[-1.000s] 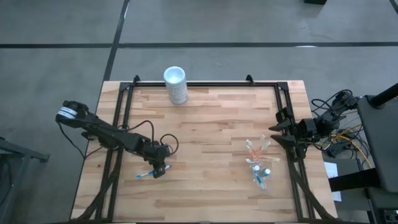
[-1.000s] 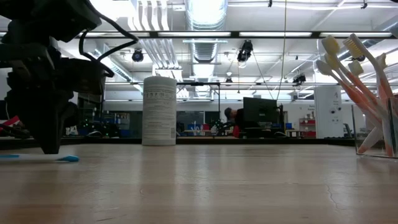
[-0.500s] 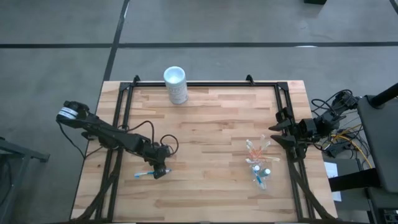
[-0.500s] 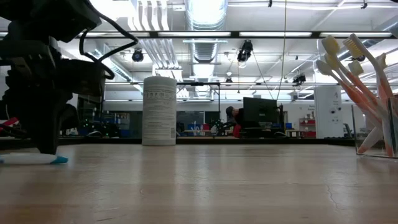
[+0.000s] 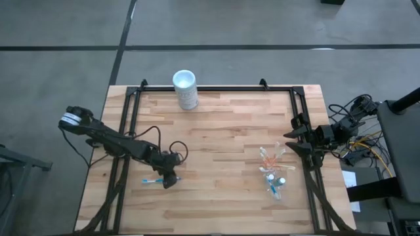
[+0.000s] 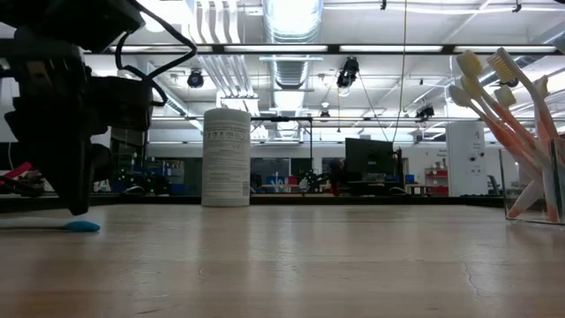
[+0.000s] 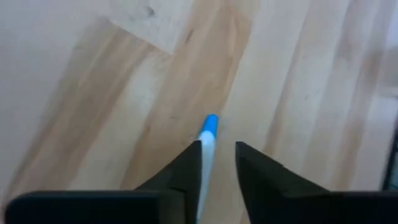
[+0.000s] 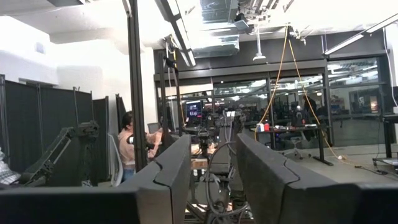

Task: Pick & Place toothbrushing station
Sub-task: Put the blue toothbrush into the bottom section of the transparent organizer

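A blue-and-white toothbrush (image 5: 152,180) lies flat on the wooden table, near its left front. My left gripper (image 7: 217,155) points down at it, open by a narrow gap. The brush's white shaft (image 7: 206,149) runs along the inner side of one finger, and its blue end (image 7: 211,122) sticks out past the fingertips. At the table's right stands the clear cup (image 5: 272,172) with orange-and-white and blue-and-white toothbrushes (image 6: 508,106) leaning in it. My right gripper (image 8: 208,162) is open at the table's right edge, raised and pointing into the room. My left gripper comes at the toothbrush slanting from above, its fingers lying along the brush. The shaft (image 7: 206,149) lies on the table close against one finger (image 7: 186,168). I cannot tell whether that finger touches it. The other finger stands apart from it.
A tall opaque white cup (image 5: 185,88) stands at the table's far edge, left of the middle. Black frame rails (image 5: 128,118) run along the table's left, right and far sides. Bare wood lies between the left gripper and the clear cup.
The blue-and-white toothbrush at my left gripper has turned a little on the table. The low view showed its long white shaft a second ago and now still shows it along with its blue end. My left gripper has kept its place.
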You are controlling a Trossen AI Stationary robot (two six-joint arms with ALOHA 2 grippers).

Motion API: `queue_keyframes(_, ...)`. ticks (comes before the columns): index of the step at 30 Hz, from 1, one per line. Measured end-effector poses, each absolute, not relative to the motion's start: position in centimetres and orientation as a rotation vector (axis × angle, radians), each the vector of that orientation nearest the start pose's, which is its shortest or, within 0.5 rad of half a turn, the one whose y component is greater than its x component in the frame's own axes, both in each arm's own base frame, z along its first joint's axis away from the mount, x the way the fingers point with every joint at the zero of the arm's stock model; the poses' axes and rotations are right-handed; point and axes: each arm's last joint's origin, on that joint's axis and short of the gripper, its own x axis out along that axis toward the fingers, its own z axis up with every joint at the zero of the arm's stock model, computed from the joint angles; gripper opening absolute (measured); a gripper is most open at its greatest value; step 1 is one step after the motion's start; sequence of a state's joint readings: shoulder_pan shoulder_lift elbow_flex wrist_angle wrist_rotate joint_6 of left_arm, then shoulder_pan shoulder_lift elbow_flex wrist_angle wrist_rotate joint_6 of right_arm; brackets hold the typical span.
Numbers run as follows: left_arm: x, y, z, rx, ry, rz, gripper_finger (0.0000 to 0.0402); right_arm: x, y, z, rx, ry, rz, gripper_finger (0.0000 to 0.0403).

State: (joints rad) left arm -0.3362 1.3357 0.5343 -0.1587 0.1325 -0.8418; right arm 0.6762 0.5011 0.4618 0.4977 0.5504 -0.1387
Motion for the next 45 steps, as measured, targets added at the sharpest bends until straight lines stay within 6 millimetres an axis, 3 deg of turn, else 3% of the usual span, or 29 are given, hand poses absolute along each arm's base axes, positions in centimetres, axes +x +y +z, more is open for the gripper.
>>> queue_keyframes(6,21.2,-8.2,14.8,-0.72,1.103,-0.02,0.0165,10.2,6.2,32.2,0.127,-0.382,0.097,0.0132)
queue_keyframes(10,21.1,-8.4,14.8,-0.743,1.115,-0.007,0.0185,10.2,6.2,32.2,0.128,-0.382,0.097,0.0131)
queue_keyframes(14,20.6,-9.0,14.6,-0.714,1.155,-0.019,0.0187,10.2,6.2,32.2,0.127,-0.382,0.097,0.0125)
queue_keyframes(23,19.5,-10.5,14.0,-0.454,1.122,-0.051,0.0186,10.2,6.2,32.2,0.127,-0.382,0.097,0.0119)
queue_keyframes(35,19.0,-10.3,13.2,-0.413,1.102,-0.016,0.0185,10.2,6.2,32.2,0.127,-0.382,0.097,0.0132)
queue_keyframes(45,19.0,-9.9,13.1,-0.269,1.051,0.025,0.0183,10.2,6.2,32.2,0.127,-0.382,0.097,0.012)
